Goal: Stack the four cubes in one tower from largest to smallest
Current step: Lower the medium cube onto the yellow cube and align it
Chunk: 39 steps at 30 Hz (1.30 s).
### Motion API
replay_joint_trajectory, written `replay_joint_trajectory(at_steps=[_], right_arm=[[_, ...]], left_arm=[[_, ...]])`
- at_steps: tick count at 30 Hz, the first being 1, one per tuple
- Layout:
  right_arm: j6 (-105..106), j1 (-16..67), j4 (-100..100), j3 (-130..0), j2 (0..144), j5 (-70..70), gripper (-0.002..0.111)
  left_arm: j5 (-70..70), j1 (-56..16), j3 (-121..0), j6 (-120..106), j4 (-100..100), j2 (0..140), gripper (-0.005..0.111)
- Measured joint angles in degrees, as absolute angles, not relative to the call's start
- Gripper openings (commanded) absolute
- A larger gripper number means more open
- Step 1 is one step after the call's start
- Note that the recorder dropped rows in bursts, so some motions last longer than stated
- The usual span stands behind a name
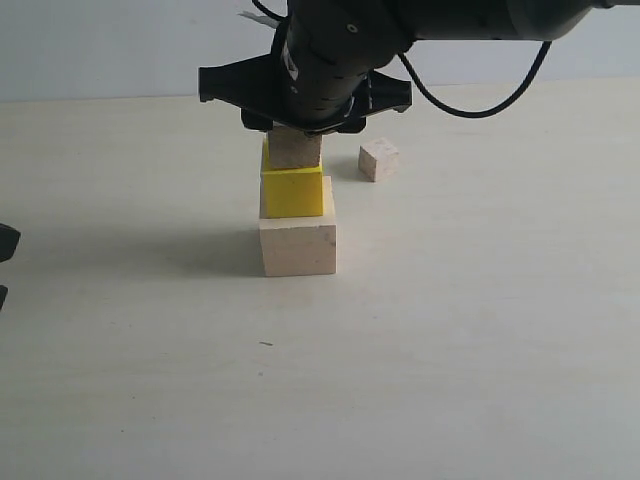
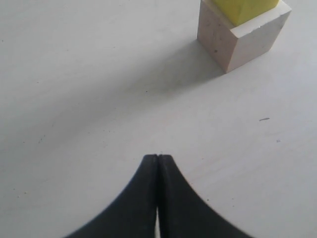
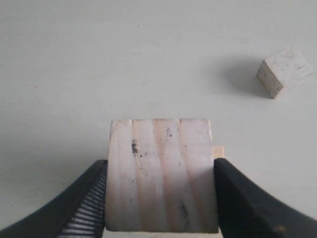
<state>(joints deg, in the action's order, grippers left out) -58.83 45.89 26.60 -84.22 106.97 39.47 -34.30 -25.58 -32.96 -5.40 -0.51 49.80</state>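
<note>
Grooved wood cube [image 3: 161, 173] between the right jaws, atop the yellow cube [image 1: 292, 192]

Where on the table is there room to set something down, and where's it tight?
The table is bare in front of the largest cube and far to either side. Crowded: the stack under the right end effector, and the gap toward the small cube.

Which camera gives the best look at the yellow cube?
The exterior view: the yellow cube shows its whole front there, on the largest pale cube. The left wrist view catches only a corner of it at the edge; in the right wrist view the layered wooden cube on top hides it.
</note>
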Motion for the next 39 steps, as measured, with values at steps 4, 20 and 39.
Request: replay_joint_trajectory(at_steps=[4, 20, 39], right_arm=[[-58.83, 45.89, 26.6, -84.22, 106.97, 39.47, 0.019], [-59.56, 45.89, 25.29, -84.22, 106.97, 39.47, 0.067], [-61.42, 45.89, 24.25, -84.22, 106.59, 39.47, 0.067]], left_arm=[[-34.3, -25.58, -32.96, -5.4, -0.51, 49.8, 0.0], [-34.3, -25.58, -32.96, -5.4, -0.51, 49.8, 0.0], [-34.3, -25.58, -32.96, -5.4, -0.51, 49.8, 0.0]])
